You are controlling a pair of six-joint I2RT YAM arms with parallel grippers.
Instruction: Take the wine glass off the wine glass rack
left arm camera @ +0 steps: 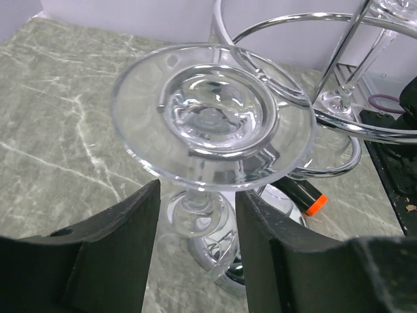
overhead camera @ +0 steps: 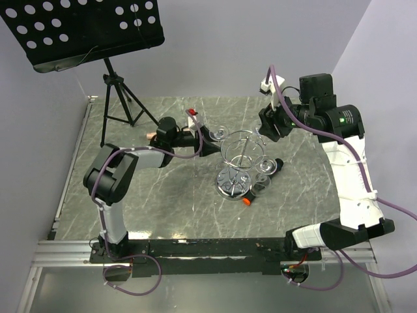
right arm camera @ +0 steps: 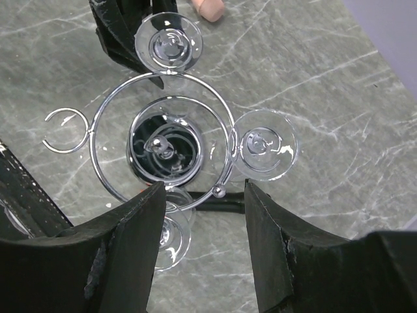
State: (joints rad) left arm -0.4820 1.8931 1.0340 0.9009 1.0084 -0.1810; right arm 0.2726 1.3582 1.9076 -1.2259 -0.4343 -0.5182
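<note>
The chrome wine glass rack [overhead camera: 231, 184] stands mid-table with three clear wine glasses hanging upside down from its ring. My left gripper [overhead camera: 210, 138] is at the rack's left side. In the left wrist view its open fingers [left arm camera: 197, 193] straddle the stem and bowl of one hanging wine glass [left arm camera: 214, 116] without touching; the glass's foot still rests on the rack's wire [left arm camera: 217, 19]. My right gripper [right arm camera: 203, 215] is open and empty. It hovers above the rack [right arm camera: 163, 140] and looks down on that glass [right arm camera: 168, 43] and the two others [right arm camera: 264, 145] [right arm camera: 166, 238].
A black marker with an orange cap [overhead camera: 251, 195] lies beside the rack's base. A black tripod music stand [overhead camera: 85, 26] stands at the far left corner. A small peach object [overhead camera: 151, 135] lies near the left arm. One rack hook [right arm camera: 65, 130] holds nothing.
</note>
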